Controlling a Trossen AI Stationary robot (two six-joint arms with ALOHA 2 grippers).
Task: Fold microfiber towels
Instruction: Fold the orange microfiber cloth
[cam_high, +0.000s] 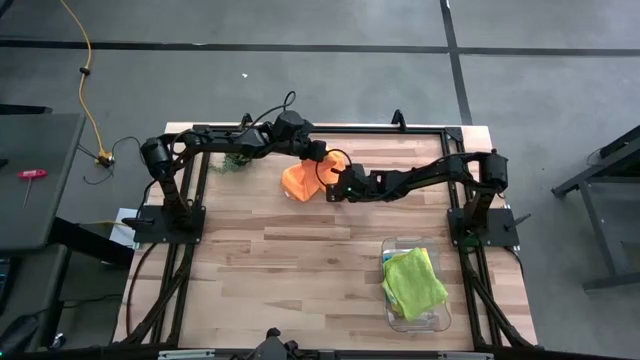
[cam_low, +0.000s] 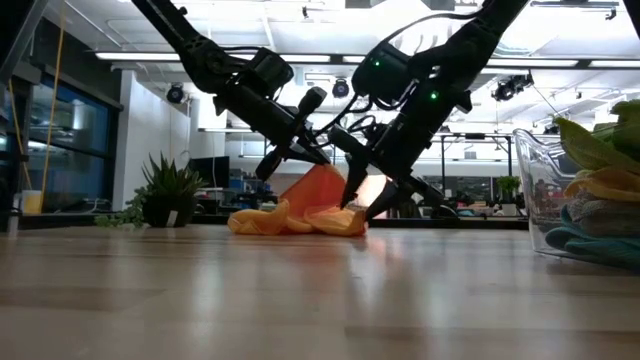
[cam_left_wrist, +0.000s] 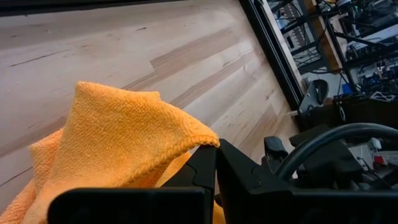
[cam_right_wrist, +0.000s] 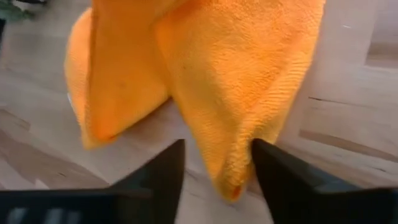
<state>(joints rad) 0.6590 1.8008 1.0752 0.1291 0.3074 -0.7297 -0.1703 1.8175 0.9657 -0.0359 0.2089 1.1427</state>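
The left end effector (cam_left_wrist: 214, 163) is clamped tight on a raised corner of the orange towel (cam_high: 300, 180) (bunched on the tabletop (cam_high: 300, 290) beside the plant-like clump (cam_high: 236, 160)). The right end effector (cam_right_wrist: 214, 165) stands partly open, its fingers (cam_right_wrist: 163, 171) straddling a hanging fold of that towel.

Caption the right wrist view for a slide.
Right gripper, fingers open, straddles a hanging corner of the orange towel above the wooden table.

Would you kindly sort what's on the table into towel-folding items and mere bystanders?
Job:
- orange towel, pinched by the shut left claw, right claw around a hanging corner
- lime green towel in the clear bin

Bystanders:
- small plant
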